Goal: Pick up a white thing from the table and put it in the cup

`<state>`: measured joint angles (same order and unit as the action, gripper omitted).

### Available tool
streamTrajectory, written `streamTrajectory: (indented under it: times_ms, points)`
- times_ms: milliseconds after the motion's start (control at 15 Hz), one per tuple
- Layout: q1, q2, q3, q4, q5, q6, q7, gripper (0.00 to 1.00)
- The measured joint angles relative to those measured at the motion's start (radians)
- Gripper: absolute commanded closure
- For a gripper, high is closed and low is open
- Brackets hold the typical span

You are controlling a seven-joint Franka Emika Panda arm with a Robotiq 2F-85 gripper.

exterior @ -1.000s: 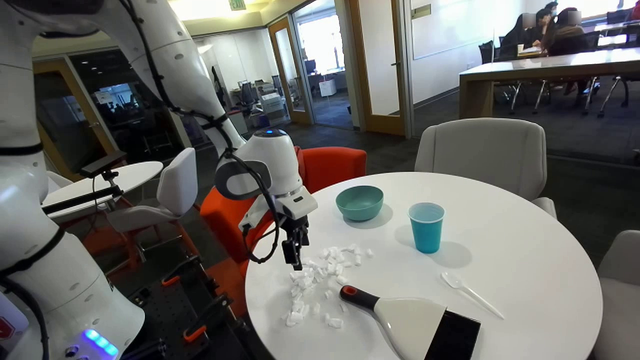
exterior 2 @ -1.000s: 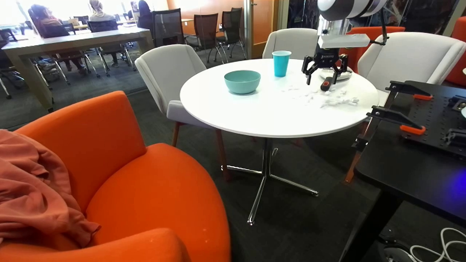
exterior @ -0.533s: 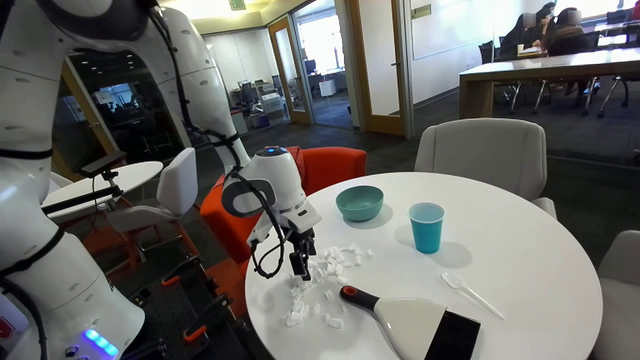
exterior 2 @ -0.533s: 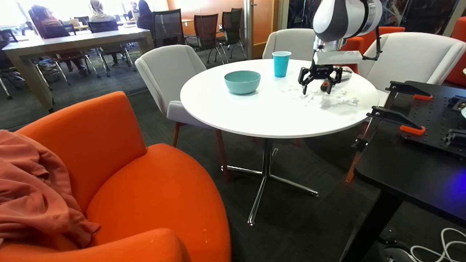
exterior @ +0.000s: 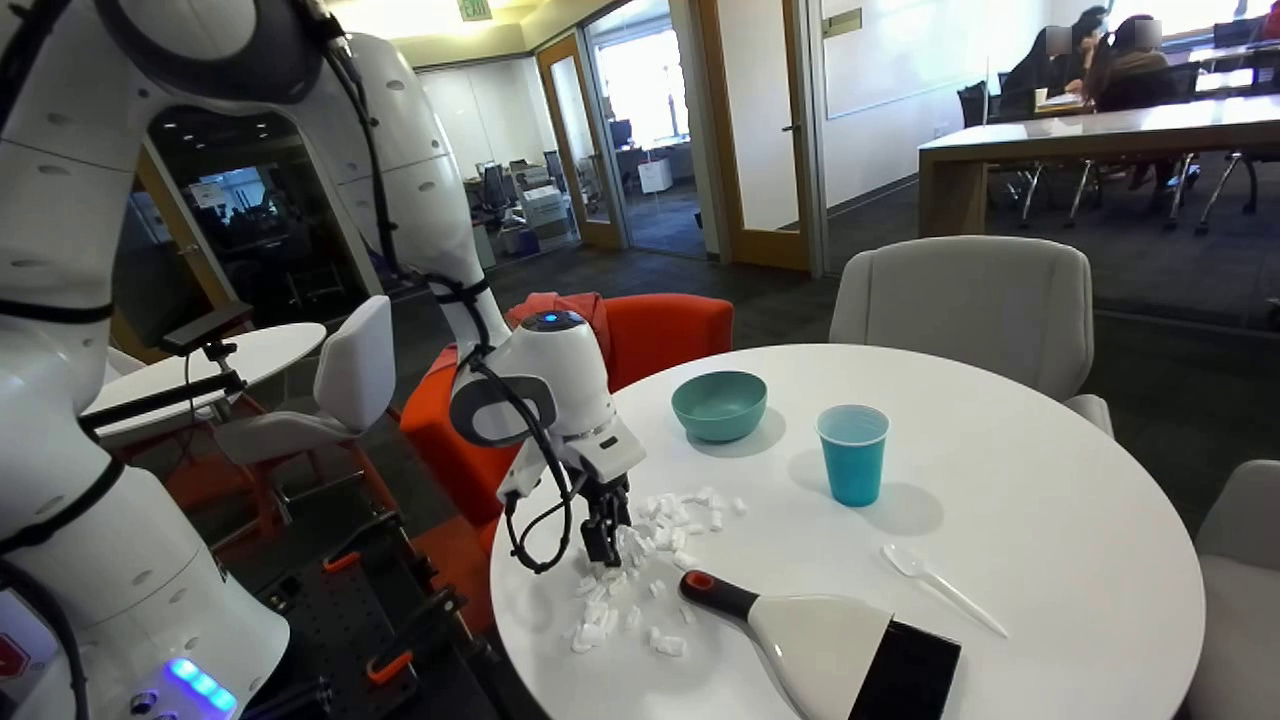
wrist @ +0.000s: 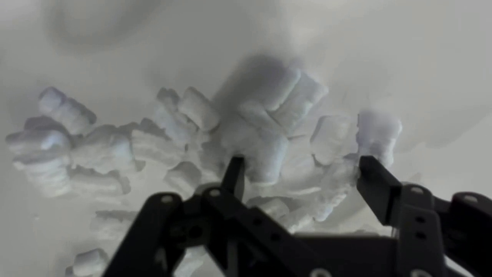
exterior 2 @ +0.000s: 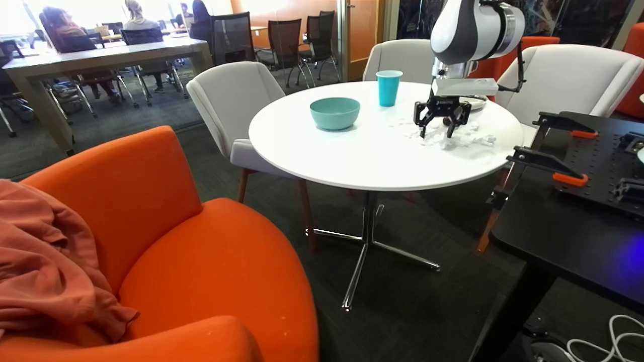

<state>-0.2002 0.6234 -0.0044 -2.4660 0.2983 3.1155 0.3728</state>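
Observation:
Many small white crumpled scraps (exterior: pixel 668 508) lie in a loose pile on the round white table (exterior: pixel 1050 490); the pile also shows in an exterior view (exterior 2: pixel 484 140). Any of them fits the white thing. My gripper (exterior 2: pixel 436 134) points down at the pile, its tips at or just above the scraps. In the wrist view the gripper (wrist: pixel 302 163) is open, with several scraps (wrist: pixel 271 156) between and beyond its two fingertips; none is clamped. The light-blue cup (exterior: pixel 854 460) stands upright, apart from the pile, and shows in an exterior view (exterior 2: pixel 389 89); it is outside the wrist view.
A teal bowl (exterior: pixel 720 408) stands near the cup. A whitish flat scoop (exterior: pixel 825 640) with a black handle lies beside the pile. A white plastic spoon (exterior: pixel 945 590) lies in front of the cup. Grey chairs (exterior: pixel 965 310) and an orange chair (exterior 2: pixel 216 271) surround the table.
My gripper has come down from above the table into the pile, staying open. In an exterior view it has moved slightly left and lower. The cup, bowl, scoop and spoon have not moved.

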Motion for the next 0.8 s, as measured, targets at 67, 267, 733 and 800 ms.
streamTrajectory:
  times_ms: [67, 267, 733, 800]
  points:
    - [-0.005, 0.0, 0.002, 0.0, 0.0, 0.0, 0.0, 0.57]
    - [-0.014, 0.001, 0.002, 0.0, 0.0, 0.001, -0.001, 0.8]
    - [-0.009, -0.007, -0.006, 0.017, 0.0, 0.005, -0.001, 0.99]
    - [-0.005, -0.013, -0.015, 0.021, 0.0, 0.005, -0.001, 0.99]
